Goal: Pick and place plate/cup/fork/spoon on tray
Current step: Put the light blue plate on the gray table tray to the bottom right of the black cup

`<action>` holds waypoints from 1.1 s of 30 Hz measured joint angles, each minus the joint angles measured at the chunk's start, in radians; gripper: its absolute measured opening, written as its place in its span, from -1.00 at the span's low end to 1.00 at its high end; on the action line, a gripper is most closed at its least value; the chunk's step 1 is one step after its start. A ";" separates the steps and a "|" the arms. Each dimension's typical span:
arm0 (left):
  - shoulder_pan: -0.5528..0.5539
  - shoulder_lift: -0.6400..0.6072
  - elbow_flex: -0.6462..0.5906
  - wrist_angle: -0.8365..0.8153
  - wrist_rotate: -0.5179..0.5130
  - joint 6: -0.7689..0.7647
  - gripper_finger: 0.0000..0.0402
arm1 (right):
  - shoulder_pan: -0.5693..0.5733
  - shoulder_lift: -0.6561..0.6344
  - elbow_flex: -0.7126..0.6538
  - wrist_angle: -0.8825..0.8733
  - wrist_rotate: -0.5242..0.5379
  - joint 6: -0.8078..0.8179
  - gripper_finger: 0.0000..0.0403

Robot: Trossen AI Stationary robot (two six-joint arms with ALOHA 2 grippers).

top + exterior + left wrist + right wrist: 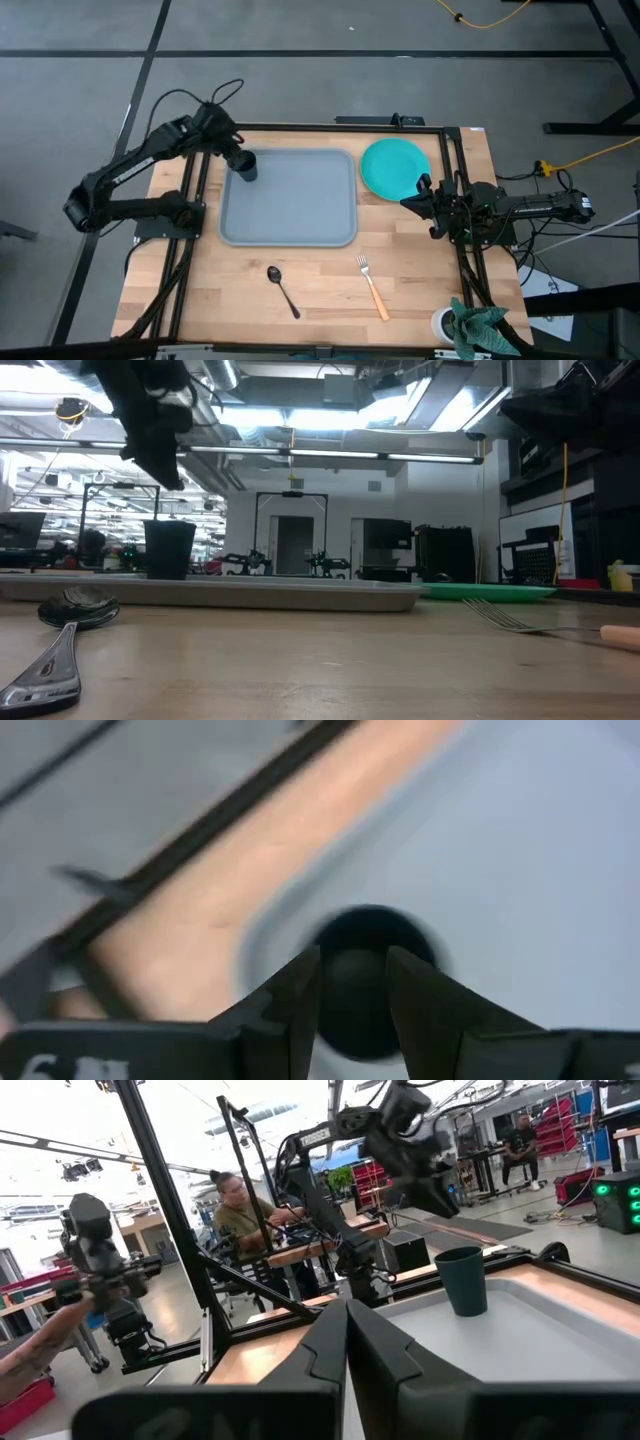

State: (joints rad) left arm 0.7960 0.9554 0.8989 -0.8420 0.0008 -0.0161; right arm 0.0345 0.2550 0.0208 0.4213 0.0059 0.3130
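Observation:
The dark cup (247,167) stands upright on its base in the far left corner of the grey-blue tray (290,240). My left gripper (237,155) hovers just above it, open and clear of its rim in the low view (165,470); the cup (370,970) shows below the fingers. The teal plate (395,167) lies flat on the table right of the tray. My right gripper (408,200) is shut and empty beside the plate's near right edge. The dark spoon (282,288) and the orange-handled fork (372,285) lie on the table near the front edge.
A white pot with a green-leaved plant (470,325) stands at the near right corner. A black frame runs round the table's sides (455,180). Bare wood lies between the tray and the cutlery. A person shows in the room beyond (235,1205).

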 joint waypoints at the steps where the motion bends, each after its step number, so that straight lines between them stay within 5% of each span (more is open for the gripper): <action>1: -0.004 -0.019 0.000 -0.018 0.047 0.000 -0.45 | 0.000 0.000 0.000 0.000 0.000 0.000 -0.92; 6: -0.051 -0.101 0.000 -0.174 0.204 -0.040 -0.45 | 0.000 0.000 0.000 0.000 0.000 0.000 -0.92; 12: -0.162 -0.219 -0.077 -0.200 0.184 -0.292 -0.45 | 0.000 0.000 0.000 0.000 0.000 0.000 -0.92; 20: -0.374 -0.426 -0.444 0.289 0.244 -0.374 -0.45 | 0.000 0.000 0.000 -0.001 0.000 0.001 -0.92; 25: -0.472 -0.517 -0.577 0.599 0.252 -0.234 -0.45 | 0.000 0.000 0.000 -0.001 0.000 0.001 -0.92; 33: -0.593 -0.613 -0.732 0.855 0.174 -0.085 -0.45 | 0.000 0.000 0.000 -0.014 -0.001 0.001 -0.92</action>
State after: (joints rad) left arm 0.2028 0.3425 0.1674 0.0126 0.1745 -0.1015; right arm 0.0341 0.2554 0.0208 0.4070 0.0048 0.3139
